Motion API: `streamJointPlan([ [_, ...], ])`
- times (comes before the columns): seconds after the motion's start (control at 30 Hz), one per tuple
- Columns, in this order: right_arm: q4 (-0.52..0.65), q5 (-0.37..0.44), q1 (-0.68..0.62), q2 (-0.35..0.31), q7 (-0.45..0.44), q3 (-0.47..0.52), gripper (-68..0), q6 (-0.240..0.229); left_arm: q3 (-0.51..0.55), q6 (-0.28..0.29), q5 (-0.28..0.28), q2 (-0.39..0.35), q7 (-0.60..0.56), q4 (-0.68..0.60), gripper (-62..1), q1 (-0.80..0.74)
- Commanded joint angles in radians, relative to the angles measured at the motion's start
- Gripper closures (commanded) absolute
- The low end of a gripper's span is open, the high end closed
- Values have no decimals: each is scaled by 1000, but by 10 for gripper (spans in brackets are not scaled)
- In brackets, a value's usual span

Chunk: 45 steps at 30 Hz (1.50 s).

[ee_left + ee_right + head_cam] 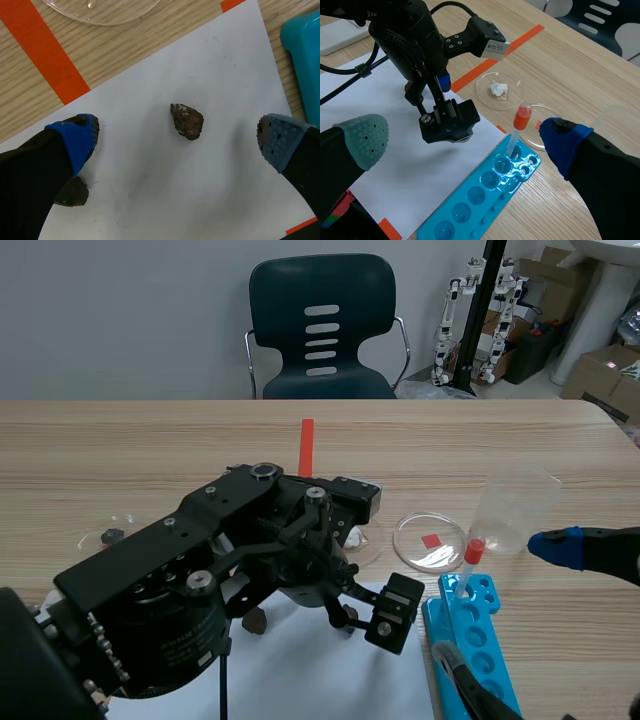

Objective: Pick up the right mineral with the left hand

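Left gripper (176, 142) hangs spread wide over white paper (220, 75), the right mineral (187, 121) between its fingers, second mineral (70, 191) beside one; its wrist view shows both. Right gripper (466, 137) gapes near one test tube (517, 131).

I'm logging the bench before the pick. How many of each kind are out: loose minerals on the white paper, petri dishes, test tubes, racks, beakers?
Loose minerals: 2
Petri dishes: 3
Test tube: 1
Blue rack: 1
Clear beaker: 1
Total: 8
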State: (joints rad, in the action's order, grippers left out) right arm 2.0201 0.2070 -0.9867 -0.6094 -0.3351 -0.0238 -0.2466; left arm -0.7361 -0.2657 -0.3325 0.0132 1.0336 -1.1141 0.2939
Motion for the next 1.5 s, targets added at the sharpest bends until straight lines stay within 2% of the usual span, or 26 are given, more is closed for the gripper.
streamJointPlan([
  [0.0,5,7,6,0,-12,6,-638,3,-5,-3,11,17,-1,-10,-623,8],
  [0.5,5,7,6,0,-12,6,-638,3,-5,-12,19,69,-68,76,-623,8],
  [0.7,5,7,6,0,-12,6,-638,3,-5,-36,19,69,-98,81,-623,3],
  [0.93,5,7,6,0,-12,6,-638,3,-5,-36,23,69,-92,81,-623,3],
  [1.1,5,7,6,0,-12,6,-638,3,-5,-35,34,69,-48,81,-475,3],
  [1.17,5,7,6,0,-12,6,-638,3,-5,-35,34,69,-42,81,-435,3],
  [1.47,5,7,6,0,-12,6,-638,3,-5,-35,34,69,-38,81,-354,3],
])
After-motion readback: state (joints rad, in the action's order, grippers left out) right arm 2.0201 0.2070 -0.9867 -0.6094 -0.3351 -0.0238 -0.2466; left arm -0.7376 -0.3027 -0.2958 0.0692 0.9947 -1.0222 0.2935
